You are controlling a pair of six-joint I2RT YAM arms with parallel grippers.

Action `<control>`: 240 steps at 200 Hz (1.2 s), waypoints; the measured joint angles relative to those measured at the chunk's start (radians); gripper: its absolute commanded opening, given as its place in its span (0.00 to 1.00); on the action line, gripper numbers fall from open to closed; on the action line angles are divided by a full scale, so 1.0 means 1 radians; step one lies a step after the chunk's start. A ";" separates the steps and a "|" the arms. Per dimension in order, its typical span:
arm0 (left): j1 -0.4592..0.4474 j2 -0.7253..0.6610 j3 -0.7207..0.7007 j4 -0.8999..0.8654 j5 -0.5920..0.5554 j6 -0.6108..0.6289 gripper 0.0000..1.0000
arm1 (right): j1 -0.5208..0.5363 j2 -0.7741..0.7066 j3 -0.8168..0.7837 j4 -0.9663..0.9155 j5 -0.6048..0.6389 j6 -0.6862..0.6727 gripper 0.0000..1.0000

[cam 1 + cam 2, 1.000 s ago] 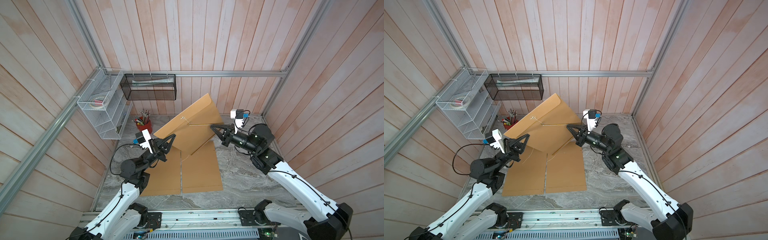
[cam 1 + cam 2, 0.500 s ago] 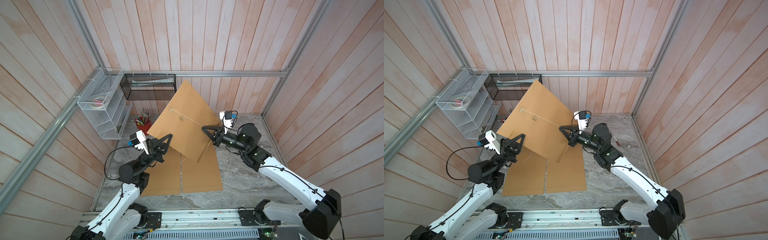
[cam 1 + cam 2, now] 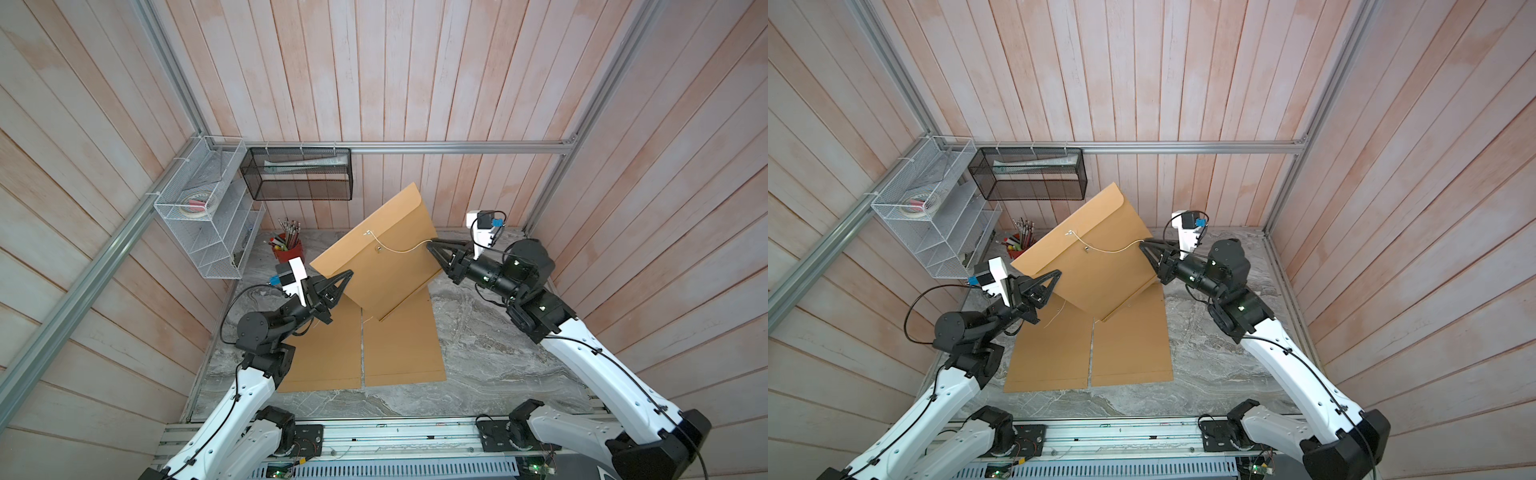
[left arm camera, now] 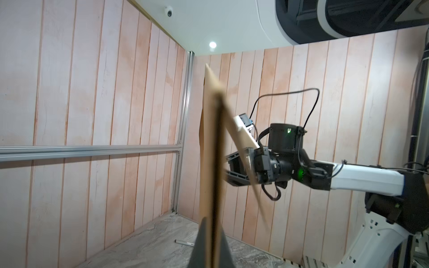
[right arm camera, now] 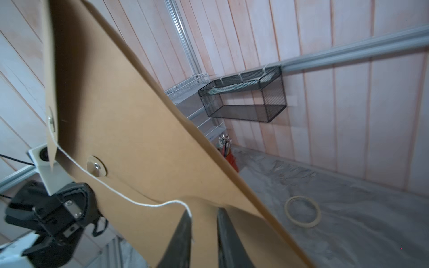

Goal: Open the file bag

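Your marble table point(image 3: 498, 357) carries two flat kraft envelopes point(image 3: 328, 353) side by side; above them the file bag point(image 3: 382, 270) hangs in the air, tilted, flap end up toward the back wall; your left gripper point(image 3: 348, 273) is clamped on the bag's edge nearest that arm; your right gripper point(image 5: 203, 215) sits at the opposite edge, jaws slightly parted, nothing visibly pinched; the white string point(image 3: 399, 249) runs from the flap past the button point(image 5: 97, 166) to one right fingertip point(image 5: 185, 227); a tape ring point(image 5: 303, 211) lies on the table.
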 measured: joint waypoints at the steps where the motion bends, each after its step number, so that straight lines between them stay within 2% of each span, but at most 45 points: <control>1: 0.000 0.000 0.006 -0.014 0.003 0.009 0.00 | -0.002 -0.002 0.002 -0.003 0.001 0.000 0.40; 28: 0.002 0.005 0.114 -0.240 0.047 0.181 0.00 | -0.054 -0.059 0.071 -0.115 0.014 -0.088 0.58; 70: 0.004 0.051 0.167 -0.364 0.139 0.283 0.00 | -0.060 -0.057 0.116 -0.229 0.002 -0.207 0.67; 104: 0.005 0.058 0.167 -0.404 0.197 0.301 0.00 | -0.082 -0.040 0.114 -0.263 -0.008 -0.261 0.68; 160: 0.005 0.058 0.168 -0.382 0.310 0.274 0.00 | -0.098 -0.019 0.088 -0.215 -0.072 -0.282 0.68; 240: 0.002 0.079 0.167 -0.385 0.386 0.245 0.00 | -0.114 0.000 0.095 -0.142 -0.251 -0.291 0.67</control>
